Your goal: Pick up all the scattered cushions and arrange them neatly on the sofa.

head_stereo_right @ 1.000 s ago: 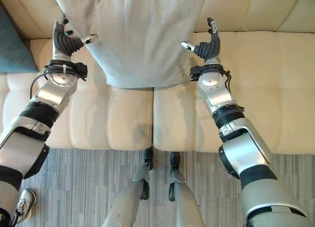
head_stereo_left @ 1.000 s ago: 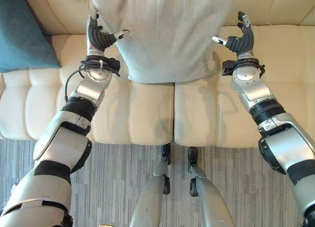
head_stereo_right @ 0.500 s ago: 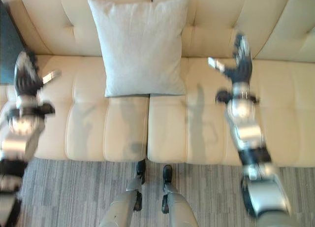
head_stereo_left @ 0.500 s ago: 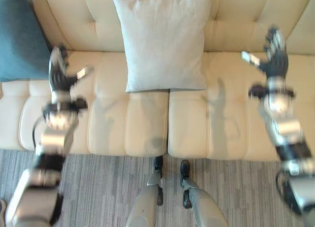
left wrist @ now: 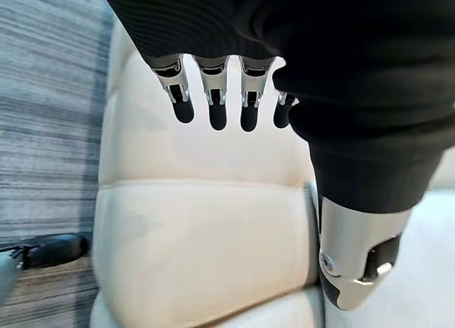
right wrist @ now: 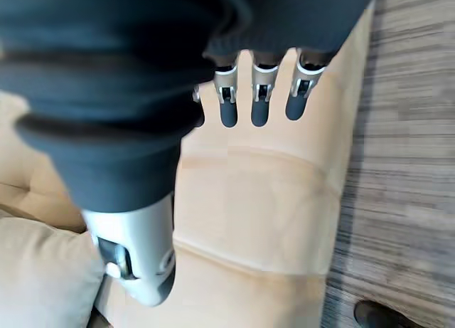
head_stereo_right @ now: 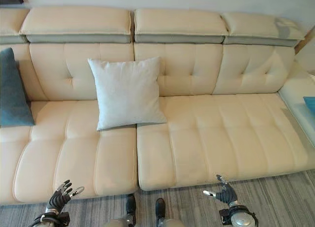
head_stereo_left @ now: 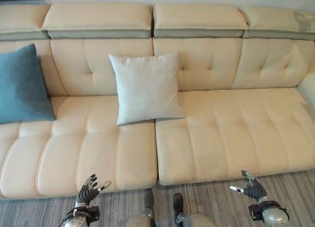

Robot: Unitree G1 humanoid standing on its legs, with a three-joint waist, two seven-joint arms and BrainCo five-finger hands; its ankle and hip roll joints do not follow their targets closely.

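step: between placements | grey cushion [head_stereo_left: 146, 87] leaned upright on sofa [head_stereo_left: 231, 123] back, teal cushion [head_stereo_left: 22, 84] at 9 o'clock | left hand [head_stereo_left: 87, 190], right hand [head_stereo_left: 252, 188] empty, fingers spread, low by seat front | next: likely locate another cushion

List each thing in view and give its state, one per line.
Grey cushion: upright, leaning on the sofa back.
Blue cushion: upright at the sofa's left end.
Sofa: right seat mostly bare.
Left hand: open, holding nothing.
Right hand: open, holding nothing.
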